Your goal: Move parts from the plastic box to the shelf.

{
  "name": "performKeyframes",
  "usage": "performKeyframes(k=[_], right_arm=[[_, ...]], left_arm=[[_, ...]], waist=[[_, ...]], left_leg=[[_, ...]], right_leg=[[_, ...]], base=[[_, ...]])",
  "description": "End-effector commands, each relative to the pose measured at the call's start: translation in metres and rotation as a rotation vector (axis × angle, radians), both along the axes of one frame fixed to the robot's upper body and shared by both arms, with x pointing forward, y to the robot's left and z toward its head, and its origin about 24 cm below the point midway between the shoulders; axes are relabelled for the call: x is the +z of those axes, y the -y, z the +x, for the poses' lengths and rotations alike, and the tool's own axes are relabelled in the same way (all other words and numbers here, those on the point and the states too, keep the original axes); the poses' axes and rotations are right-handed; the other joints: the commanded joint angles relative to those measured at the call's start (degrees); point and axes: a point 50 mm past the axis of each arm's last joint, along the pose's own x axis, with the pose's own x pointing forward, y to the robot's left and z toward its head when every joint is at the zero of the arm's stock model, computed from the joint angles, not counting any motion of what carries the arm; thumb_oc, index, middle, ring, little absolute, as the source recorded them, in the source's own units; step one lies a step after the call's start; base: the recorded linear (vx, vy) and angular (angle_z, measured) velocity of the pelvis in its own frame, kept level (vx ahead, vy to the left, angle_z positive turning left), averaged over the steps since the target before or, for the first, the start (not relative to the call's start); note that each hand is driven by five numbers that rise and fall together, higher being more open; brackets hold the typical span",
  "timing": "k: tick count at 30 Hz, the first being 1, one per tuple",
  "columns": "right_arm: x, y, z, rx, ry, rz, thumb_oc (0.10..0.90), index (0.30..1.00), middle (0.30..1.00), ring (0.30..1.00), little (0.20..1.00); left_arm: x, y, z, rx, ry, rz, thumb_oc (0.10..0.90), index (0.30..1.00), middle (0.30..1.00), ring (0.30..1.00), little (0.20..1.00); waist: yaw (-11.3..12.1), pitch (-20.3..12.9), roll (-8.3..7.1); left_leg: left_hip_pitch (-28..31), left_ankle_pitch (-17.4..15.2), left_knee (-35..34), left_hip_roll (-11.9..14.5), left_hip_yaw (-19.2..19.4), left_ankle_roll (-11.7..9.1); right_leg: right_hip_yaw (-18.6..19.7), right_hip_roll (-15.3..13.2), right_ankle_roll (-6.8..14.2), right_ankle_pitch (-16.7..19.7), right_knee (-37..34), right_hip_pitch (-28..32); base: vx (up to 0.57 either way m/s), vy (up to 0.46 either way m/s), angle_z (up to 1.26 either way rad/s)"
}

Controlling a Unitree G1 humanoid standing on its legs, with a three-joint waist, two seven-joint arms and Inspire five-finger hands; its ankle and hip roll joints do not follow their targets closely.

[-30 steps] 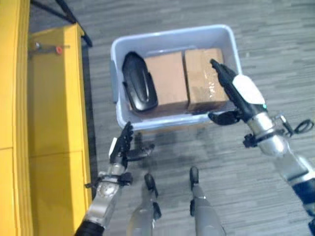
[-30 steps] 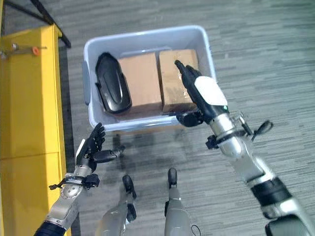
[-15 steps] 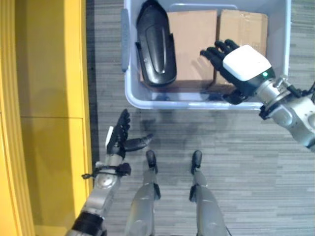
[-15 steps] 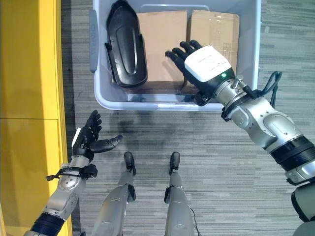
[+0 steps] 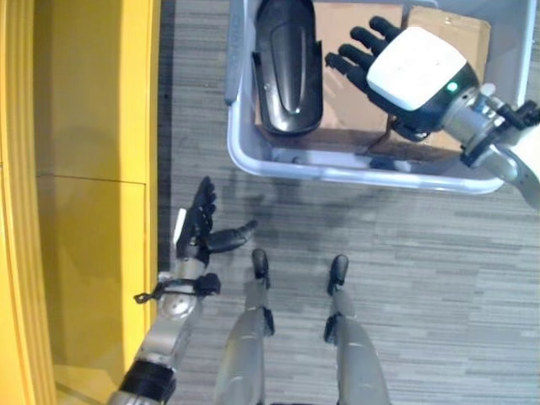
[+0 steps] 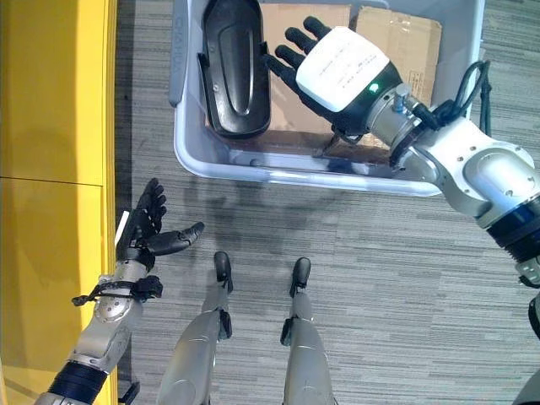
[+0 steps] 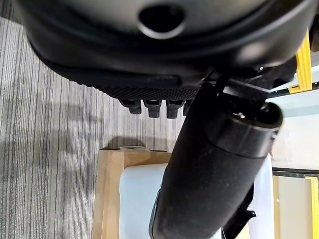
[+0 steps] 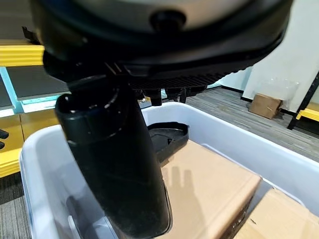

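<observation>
A pale blue-grey plastic box [image 5: 278,160] stands on a brown cardboard carton on the grey striped carpet floor [image 5: 422,278]. Inside it, along the box's left wall, lies a black moulded plastic part [image 5: 289,67] with a long rounded shape. Beside that part lies a flat brown cardboard carton [image 6: 287,93], touching it or nearly so, and a second brown cardboard carton [image 6: 405,42] lies next to the first, toward the box's right wall. The second carton bears a small patch of print, too faint to read.

The right robot hand [image 6: 337,72], dark with a white back cover carrying a small green light, hovers inside the box above the first carton, its fingers spread and straight, their tips close to the black part's edge and holding nothing. In the right wrist view the thumb [image 8: 117,164] stands out over the carton, with the black part [image 8: 167,137] just past the fingertips.

The left robot hand [image 5: 202,232] hangs over the floor, well apart from the box's near wall, palm turned inward, fingers straight and thumb held out, empty.

A yellow shelf unit [image 5: 84,169] runs along the floor on the robot's left, just beside the left hand.
</observation>
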Motion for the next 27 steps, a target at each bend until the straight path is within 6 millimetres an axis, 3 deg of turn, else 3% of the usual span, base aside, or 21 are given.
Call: performKeyframes(k=[1, 12, 23, 27], right_arm=[[0.046, -0.004, -0.019, 0.028, 0.185, -0.037, 0.9, 1.0, 1.0, 1.0, 1.0], [0.066, -0.008, -0.018, -0.051, 0.284, -0.234, 0.9, 1.0, 1.0, 1.0, 1.0], [0.086, 0.0, -0.007, -0.158, 0.333, -0.306, 0.9, 1.0, 1.0, 1.0, 1.0], [0.091, 0.001, -0.005, -0.181, 0.348, -0.311, 0.9, 1.0, 1.0, 1.0, 1.0]], left_arm=[[0.03, -0.011, -0.01, -0.004, 0.156, 0.04, 0.9, 1.0, 1.0, 1.0, 1.0], [0.032, -0.018, -0.012, 0.012, 0.159, 0.074, 0.9, 1.0, 1.0, 1.0, 1.0], [0.033, -0.018, -0.013, 0.015, 0.173, 0.06, 0.9, 1.0, 1.0, 1.0, 1.0], [0.034, -0.017, -0.012, 0.012, 0.179, 0.061, 0.9, 1.0, 1.0, 1.0, 1.0]], waist=[[0.81, -3.83, -3.69], [1.91, -3.17, -4.06], [2.46, -1.8, -2.35], [2.76, -1.5, -2.37]], left_leg=[[0.5, -0.1, 2.06, 3.1, -2.33, -4.28], [-1.31, 0.04, 2.02, 2.51, -3.36, -4.47], [-5.74, -0.54, 3.98, 1.87, -4.5, -4.35], [-7.65, -0.82, 4.68, 1.7, -5.04, -4.15]], right_leg=[[0.21, -3.26, 2.42, -2.96, 7.04, 1.48], [-0.63, -3.33, 2.39, -3.15, 7.01, 0.68], [-0.78, -3.28, 2.17, -4.0, 9.14, -2.99], [-0.82, -3.22, 2.13, -4.39, 10.14, -4.67]], base=[[0.02, 0.006, 0.08], [0.0, 0.0, 0.01], [0.0, -0.002, 0.02], [0.01, -0.005, 0.0]])
